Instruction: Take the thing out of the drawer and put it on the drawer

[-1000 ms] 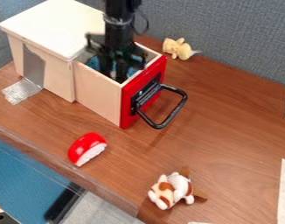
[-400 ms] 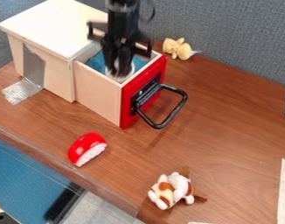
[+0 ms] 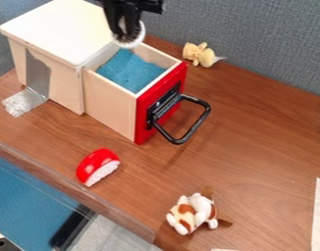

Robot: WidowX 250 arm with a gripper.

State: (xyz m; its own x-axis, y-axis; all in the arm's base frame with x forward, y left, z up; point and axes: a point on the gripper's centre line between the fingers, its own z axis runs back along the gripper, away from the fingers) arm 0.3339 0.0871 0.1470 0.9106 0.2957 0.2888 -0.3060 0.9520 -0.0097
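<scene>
Red-fronted wooden drawer [image 3: 110, 107]: open, blue lining [image 3: 130, 71] inside
Black end effector [image 3: 126, 35]: clamped on round white-rimmed object [image 3: 133, 44], raised
Brown-and-white plush toy [image 3: 183, 215]: on brown wooden worktop [image 3: 248, 147]

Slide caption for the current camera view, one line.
Black gripper holds a round, white-edged object above the open, blue-lined drawer of a white-topped box.

We are seeing a red-and-white toy [image 3: 97, 167], a brown-and-white plush [image 3: 192, 214] and, near the grey partition [image 3: 267, 39], a yellow plush [image 3: 200, 54], all lying on the wooden table [image 3: 254, 132].
</scene>
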